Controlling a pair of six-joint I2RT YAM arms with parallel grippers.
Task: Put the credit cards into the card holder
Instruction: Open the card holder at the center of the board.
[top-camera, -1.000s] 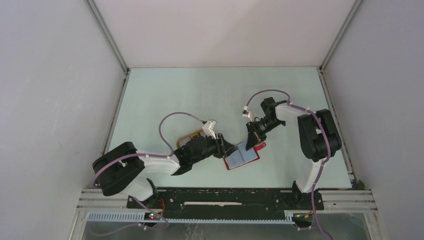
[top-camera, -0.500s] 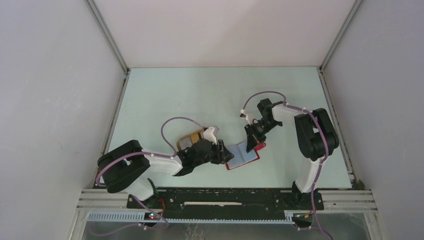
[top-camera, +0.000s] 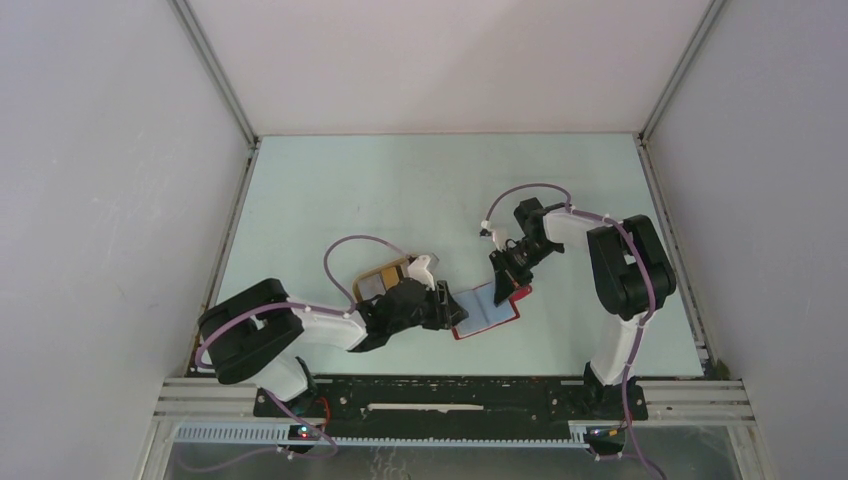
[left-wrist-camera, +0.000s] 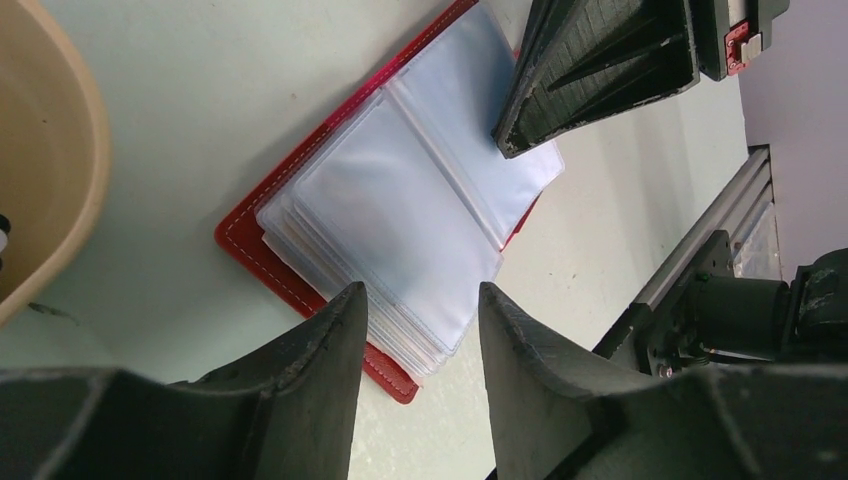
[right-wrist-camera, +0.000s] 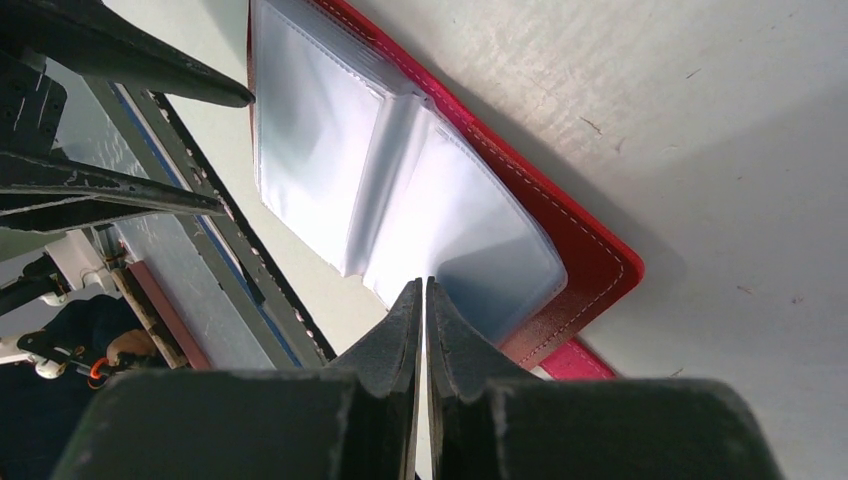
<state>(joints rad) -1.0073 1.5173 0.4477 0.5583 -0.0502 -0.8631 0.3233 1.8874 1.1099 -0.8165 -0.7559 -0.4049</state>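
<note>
At mid-worktop: card holder (top-camera: 487, 312) lying open, sleeves up. Left pincer (left-wrist-camera: 420, 320) half open, empty, at its near edge. Right pincer (right-wrist-camera: 421, 295) closed, tips pinning a sleeve (seemingly). Credit cards (top-camera: 380, 279) apart, over at beige tray (left-wrist-camera: 60, 170). Risk: holder skidding or sleeves flipping once unpinned. Tight between pincers; open worktop (top-camera: 400, 190) beyond.

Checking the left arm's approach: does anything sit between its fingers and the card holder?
Nothing visible does: the open left gripper hangs at the edge of the card holder, its clear sleeves uncovered. The right gripper, fingers closed, sits on the opposite page.
</note>
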